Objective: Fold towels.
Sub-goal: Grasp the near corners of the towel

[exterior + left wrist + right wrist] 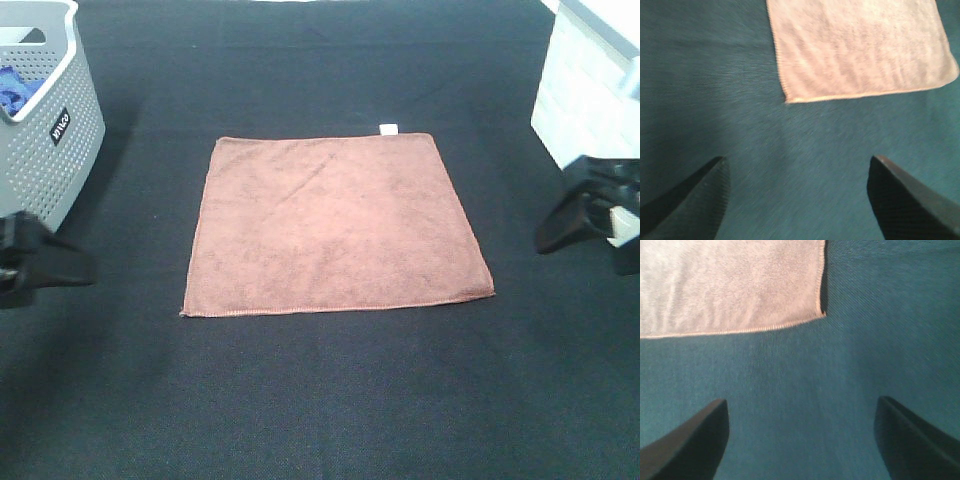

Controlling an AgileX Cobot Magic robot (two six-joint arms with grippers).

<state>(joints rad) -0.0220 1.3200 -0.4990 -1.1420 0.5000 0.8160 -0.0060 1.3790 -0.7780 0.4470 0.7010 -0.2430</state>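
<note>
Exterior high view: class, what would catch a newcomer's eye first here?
The reddish-brown towel, spread flat and unfolded in the middle of the dark table, with its small white tag on the far edge. Next, the grey perforated basket at far left. The left gripper and right gripper sit either side, fingers apart, clear of the towel.
</note>
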